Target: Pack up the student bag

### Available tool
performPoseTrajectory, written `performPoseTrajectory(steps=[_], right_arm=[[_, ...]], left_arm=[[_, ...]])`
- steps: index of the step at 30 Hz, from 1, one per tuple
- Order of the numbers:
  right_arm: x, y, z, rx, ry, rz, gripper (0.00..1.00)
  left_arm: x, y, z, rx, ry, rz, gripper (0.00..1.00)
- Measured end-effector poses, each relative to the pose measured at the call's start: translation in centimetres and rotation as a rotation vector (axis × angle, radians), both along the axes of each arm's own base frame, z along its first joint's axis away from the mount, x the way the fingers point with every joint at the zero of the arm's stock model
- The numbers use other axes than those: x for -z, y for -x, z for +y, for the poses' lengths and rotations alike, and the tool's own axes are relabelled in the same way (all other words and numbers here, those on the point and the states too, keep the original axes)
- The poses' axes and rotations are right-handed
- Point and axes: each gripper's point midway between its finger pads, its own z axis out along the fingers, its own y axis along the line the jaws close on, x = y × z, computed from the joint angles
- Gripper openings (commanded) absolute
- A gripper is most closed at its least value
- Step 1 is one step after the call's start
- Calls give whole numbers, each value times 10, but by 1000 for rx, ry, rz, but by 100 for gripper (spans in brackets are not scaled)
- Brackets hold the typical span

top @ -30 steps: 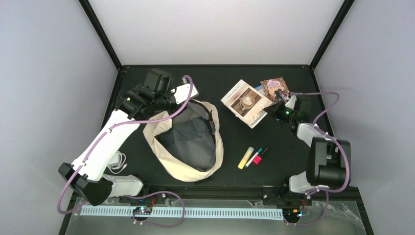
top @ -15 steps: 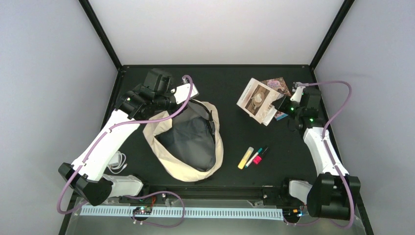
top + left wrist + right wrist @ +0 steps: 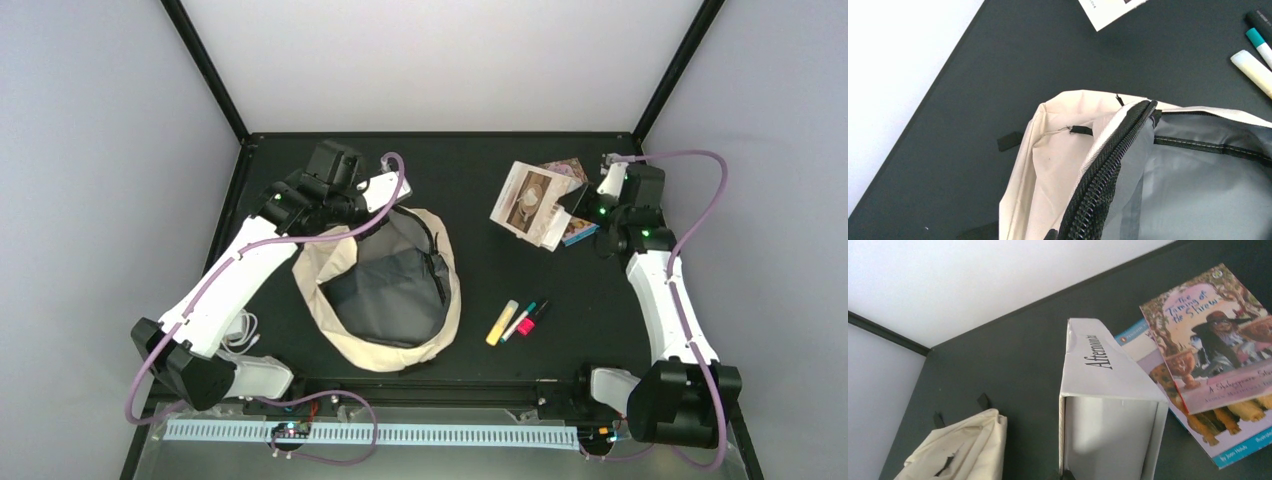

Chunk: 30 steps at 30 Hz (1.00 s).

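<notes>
The student bag [image 3: 452, 300] lies open at the table's left centre, with a cream rim and grey lining showing. My left gripper [image 3: 385, 192] is shut on its far rim. In the left wrist view the black zipper edge [image 3: 1108, 170] runs straight into my left gripper [image 3: 1058, 235]. My right gripper [image 3: 568, 208] is shut on a white book [image 3: 530, 203] and holds it tilted above the table at the back right. The right wrist view shows this book [image 3: 1108, 390] edge-on, spine reading "Afternoon", with my right gripper [image 3: 1064, 475] at its lower corner.
Two more books lie under the raised one, "The Taming of the Shrew" [image 3: 1213, 330] on top. A yellow highlighter [image 3: 502, 322], a teal pen [image 3: 522, 318] and a pink marker [image 3: 532, 318] lie right of the bag. A white cable [image 3: 240, 330] lies by the left arm.
My right arm stretched out and lifted the white book off the stack, tipping it more upright and shifting it right. My left gripper kept hold of the bag's rim and barely moved.
</notes>
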Motion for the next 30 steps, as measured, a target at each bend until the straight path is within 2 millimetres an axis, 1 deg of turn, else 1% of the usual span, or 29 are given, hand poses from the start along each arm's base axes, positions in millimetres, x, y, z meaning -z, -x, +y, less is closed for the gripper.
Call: performPoseTrajectory(steps=[4, 6, 10, 13, 17, 24, 27, 30], right_arm=[[-17, -2, 3, -17, -8, -30, 1], [-22, -2, 5, -29, -15, -37, 1], [-26, 0, 9, -50, -28, -35, 1], [-28, 4, 12, -64, -39, -26, 1], [-38, 11, 17, -88, -57, -41, 1], [-69, 22, 25, -126, -89, -90, 1], [-90, 27, 30, -148, -106, -129, 1], [-105, 35, 35, -173, -134, -157, 1]], left_arm=[[7, -3, -2, -5, -6, 20, 2], [8, -4, -2, -7, -6, 25, 2], [10, -5, -3, -10, -8, 31, 2], [9, -10, -3, -19, -6, 34, 1], [4, -28, 1, -66, 11, 35, 2], [-18, -76, 21, -196, 88, 19, 2], [-21, -88, 24, -223, 111, 6, 2], [-22, -95, 21, -228, 134, -2, 2]])
